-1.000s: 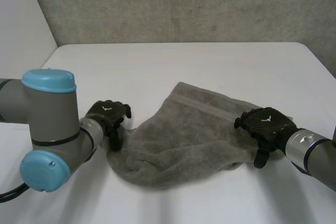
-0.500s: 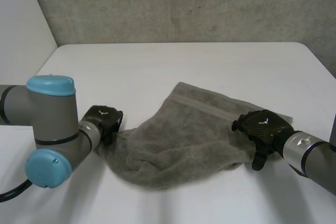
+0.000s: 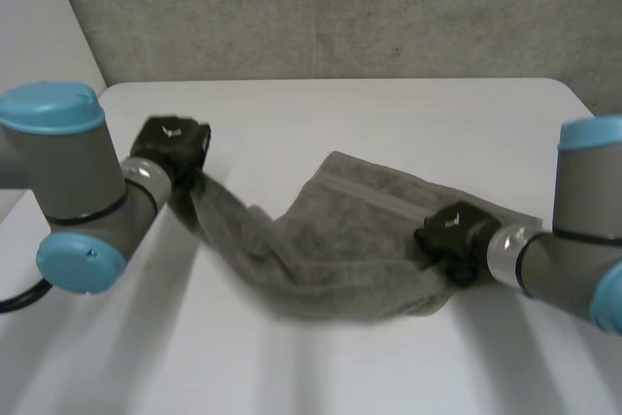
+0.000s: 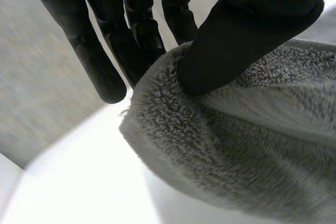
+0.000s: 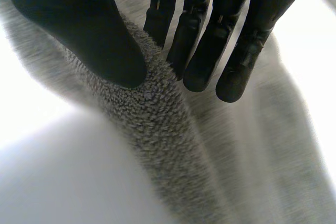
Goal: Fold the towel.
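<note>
A grey towel (image 3: 340,245) lies crumpled on the white table (image 3: 389,123). My left hand (image 3: 171,140) has its left end lifted off the table, stretched into a band. In the left wrist view its thumb (image 4: 247,30) pinches the towel's edge (image 4: 173,108) against the fingers (image 4: 131,30). My right hand (image 3: 450,235) sits on the towel's right edge. In the right wrist view its thumb (image 5: 89,30) and fingers (image 5: 210,40) pinch a ridge of towel (image 5: 152,114) between them.
A grey wall (image 3: 340,7) rises behind the table's far edge. Bare tabletop (image 3: 321,366) lies in front of the towel.
My left hand closed on the towel's left end and lifted it up and back. My right hand closed on the right edge and shifted slightly left.
</note>
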Robot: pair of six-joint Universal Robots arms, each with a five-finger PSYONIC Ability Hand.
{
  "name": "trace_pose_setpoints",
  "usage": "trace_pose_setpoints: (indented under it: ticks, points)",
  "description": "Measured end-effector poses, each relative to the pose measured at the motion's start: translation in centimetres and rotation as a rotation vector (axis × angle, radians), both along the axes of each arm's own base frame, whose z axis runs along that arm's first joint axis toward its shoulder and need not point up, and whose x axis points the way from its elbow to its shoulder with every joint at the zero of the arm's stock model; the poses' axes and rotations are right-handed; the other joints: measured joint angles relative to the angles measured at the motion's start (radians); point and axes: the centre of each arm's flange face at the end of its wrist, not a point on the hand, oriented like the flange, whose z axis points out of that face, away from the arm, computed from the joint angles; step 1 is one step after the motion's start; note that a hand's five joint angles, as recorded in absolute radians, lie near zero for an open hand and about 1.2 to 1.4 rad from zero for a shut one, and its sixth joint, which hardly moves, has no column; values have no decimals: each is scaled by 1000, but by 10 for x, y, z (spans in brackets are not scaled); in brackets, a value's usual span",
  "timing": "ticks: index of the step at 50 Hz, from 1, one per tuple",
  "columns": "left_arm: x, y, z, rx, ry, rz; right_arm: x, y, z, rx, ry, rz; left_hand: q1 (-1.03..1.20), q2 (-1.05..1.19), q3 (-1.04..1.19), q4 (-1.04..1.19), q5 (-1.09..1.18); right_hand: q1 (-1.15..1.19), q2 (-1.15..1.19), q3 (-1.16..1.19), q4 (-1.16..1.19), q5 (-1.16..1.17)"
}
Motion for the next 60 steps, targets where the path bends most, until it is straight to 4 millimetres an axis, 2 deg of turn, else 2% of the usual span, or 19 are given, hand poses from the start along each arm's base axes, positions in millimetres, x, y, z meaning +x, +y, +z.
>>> trace_pose_setpoints:
  ticks: [3,8,9,15,17,22,28,30,32,34,36,39,42,43,44,51,55,57,60]
  points:
    - [-1,-12,14,-77,34,10,6,-17,16,-79,-34,-18,0,0,0,0,0,0,0,0,2,0]
    - [-5,-37,56,-297,130,23,19,-62,74,-375,-199,-103,6,0,0,1,0,0,0,1,3,0]
    - [-7,-45,81,-417,190,23,22,-79,114,-560,-312,-155,8,1,0,1,0,0,0,4,4,1]
    - [-7,-43,152,-710,375,11,15,-85,207,-950,-574,-240,9,1,0,1,4,0,0,4,4,1]
    - [-5,-37,169,-763,425,4,12,-79,221,-1003,-610,-247,9,1,0,1,5,0,0,4,4,1]
    - [0,-24,174,-764,467,-7,11,-66,205,-917,-538,-230,9,1,0,1,5,0,0,4,4,6]
    - [5,-18,132,-591,409,9,10,-36,135,-572,-269,-159,9,1,0,1,5,0,0,4,4,6]
    - [7,-15,103,-474,361,21,8,-11,97,-377,-117,-97,9,1,0,1,5,0,0,4,4,7]
    - [7,-15,103,-474,361,21,8,-11,97,-377,-117,-97,9,1,0,1,5,0,0,4,4,7]
    - [10,-10,69,-341,305,33,2,23,62,-176,39,-17,9,1,1,1,5,0,0,4,4,7]
    - [11,-8,60,-304,289,36,1,29,56,-143,64,-2,9,1,1,1,5,0,0,4,4,7]
    - [13,-2,35,-215,251,44,-8,69,28,44,198,88,9,1,1,1,5,0,0,4,4,7]
    - [13,-2,32,-204,247,45,-9,75,26,65,213,101,9,1,1,1,5,0,0,4,4,7]
    - [14,2,22,-171,232,47,-11,82,23,94,233,120,10,1,1,1,5,0,0,4,4,7]
    - [15,4,20,-162,229,48,-15,114,19,191,282,208,13,1,1,2,5,0,0,4,4,7]
    - [15,9,17,-150,223,47,-13,144,33,266,240,324,13,1,1,2,7,-145,-209,-216,-222,-158]
    - [17,14,24,-150,224,45,-3,141,57,209,114,339,13,1,1,2,7,-550,-709,-705,-711,-660]
    - [17,14,24,-150,224,45,-3,141,57,209,114,339,13,1,1,2,7,-550,-709,-705,-711,-660]
    - [17,22,41,-174,239,35,6,111,89,109,-76,233,14,1,1,2,7,-722,-910,-942,-933,-891]
